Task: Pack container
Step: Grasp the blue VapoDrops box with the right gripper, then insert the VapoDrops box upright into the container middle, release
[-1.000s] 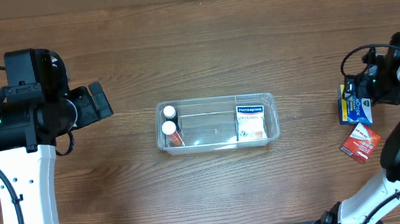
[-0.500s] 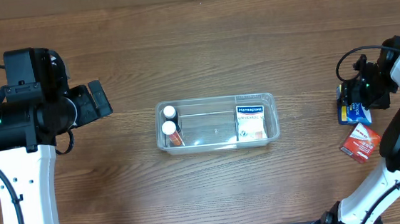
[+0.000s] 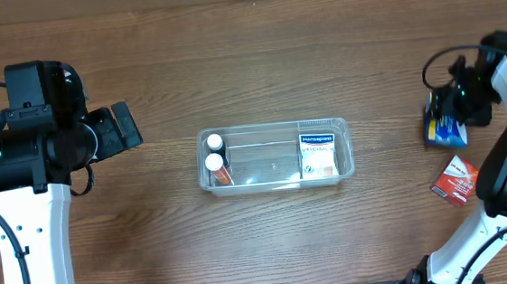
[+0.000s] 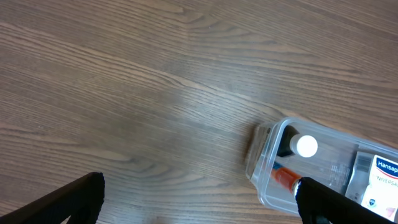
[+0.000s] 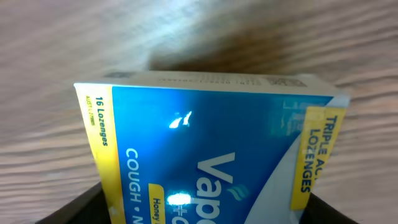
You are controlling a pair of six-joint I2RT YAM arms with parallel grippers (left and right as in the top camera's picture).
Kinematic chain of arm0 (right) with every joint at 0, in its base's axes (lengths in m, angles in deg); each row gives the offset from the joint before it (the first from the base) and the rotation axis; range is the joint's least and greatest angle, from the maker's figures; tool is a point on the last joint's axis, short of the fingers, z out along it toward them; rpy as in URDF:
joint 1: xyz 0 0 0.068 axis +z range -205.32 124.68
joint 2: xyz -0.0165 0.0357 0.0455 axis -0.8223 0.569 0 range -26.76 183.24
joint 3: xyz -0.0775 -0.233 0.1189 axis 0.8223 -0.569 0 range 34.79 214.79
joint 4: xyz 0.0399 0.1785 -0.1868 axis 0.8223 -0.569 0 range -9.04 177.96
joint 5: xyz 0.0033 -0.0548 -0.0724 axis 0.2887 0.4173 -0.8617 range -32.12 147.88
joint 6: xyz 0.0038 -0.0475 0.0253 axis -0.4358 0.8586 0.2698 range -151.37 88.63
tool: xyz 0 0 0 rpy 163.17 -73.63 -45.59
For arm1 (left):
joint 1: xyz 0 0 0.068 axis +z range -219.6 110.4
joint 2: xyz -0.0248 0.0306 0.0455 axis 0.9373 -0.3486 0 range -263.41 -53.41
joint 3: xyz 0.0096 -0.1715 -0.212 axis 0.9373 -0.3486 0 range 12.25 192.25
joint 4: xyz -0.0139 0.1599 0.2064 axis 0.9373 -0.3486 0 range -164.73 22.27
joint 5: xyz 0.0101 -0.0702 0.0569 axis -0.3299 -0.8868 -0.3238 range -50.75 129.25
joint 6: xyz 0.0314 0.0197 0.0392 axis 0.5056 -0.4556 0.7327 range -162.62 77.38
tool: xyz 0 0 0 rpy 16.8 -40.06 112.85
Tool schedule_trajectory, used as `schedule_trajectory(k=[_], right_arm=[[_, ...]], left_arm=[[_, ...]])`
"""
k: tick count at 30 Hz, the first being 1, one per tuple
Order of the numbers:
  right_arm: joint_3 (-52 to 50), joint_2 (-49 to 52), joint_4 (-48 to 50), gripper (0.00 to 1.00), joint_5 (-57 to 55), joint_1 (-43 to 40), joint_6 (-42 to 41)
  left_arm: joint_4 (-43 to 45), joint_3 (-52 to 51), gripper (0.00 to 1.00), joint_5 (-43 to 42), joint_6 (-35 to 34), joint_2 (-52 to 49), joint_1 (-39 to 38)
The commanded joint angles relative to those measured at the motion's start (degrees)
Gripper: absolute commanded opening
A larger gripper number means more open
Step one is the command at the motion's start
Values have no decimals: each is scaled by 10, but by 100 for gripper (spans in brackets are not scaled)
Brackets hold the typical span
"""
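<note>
- Left wrist view: the left tool is spread wide over the tabletop — the container is seen ahead, to its right.
- A blue lozenge box is clamped in the right tool.

Overhead: you are getting bright, even light over the wooden table; everything but the moving right tool and its box is reading sharp.
Shadows: the container is throwing only a faint shadow along its near rim.
Left wrist: a pale sheen is washing out the grain mid-frame.
Right wrist: glare spots are burning on the blue face of the lozenge box; the wood behind is smearing into blur.
</note>
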Motion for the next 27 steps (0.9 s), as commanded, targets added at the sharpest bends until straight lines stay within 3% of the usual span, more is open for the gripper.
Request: schedule_trajectory(k=[1, 7, 9, 16, 20, 27], right_arm=[[86, -85, -57, 61, 8, 56, -102], [130, -200, -170, 55, 12, 237, -183], [130, -231, -187, 49, 12, 320, -257], [91, -242, -137, 49, -71, 553, -460], [6, -242, -71, 49, -70, 567, -508], [-153, -234, 51, 50, -64, 567, -498]], left_arm=[[2, -3, 100, 0, 10, -3, 2], [-1, -3, 100, 0, 10, -3, 2], [-1, -3, 100, 0, 11, -3, 2], [-10, -3, 100, 0, 14, -3, 2], [-17, -3, 100, 0, 14, -3, 2], [-19, -3, 100, 0, 14, -3, 2]])
